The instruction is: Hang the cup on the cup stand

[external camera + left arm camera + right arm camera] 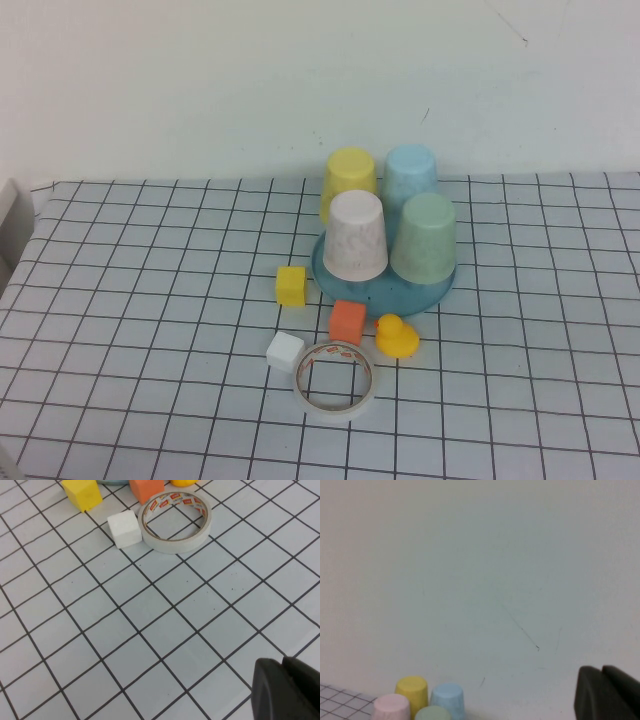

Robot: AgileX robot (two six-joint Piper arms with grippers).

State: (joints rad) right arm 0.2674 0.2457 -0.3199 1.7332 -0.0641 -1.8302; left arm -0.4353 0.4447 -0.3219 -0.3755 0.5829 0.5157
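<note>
The pale mint-green cup [424, 236] stands upside down on the right side of the teal-blue cup stand [385, 292]. The stand's pegs are hidden under the cups. The top of the cup also shows in the right wrist view [432, 713]. Neither gripper shows in the high view. My left gripper [282, 662] is shut and empty, low over the bare grid cloth near the tape roll. My right gripper [601, 670] is shut and empty, raised and facing the back wall, well away from the cups.
A white-pink speckled cup [355, 235], a yellow cup [349, 178] and a light blue cup [410, 174] sit upside down at the stand. In front lie a yellow block [291, 285], an orange block [347, 322], a white block [284, 351], a yellow duck [396, 335] and a tape roll [337, 378].
</note>
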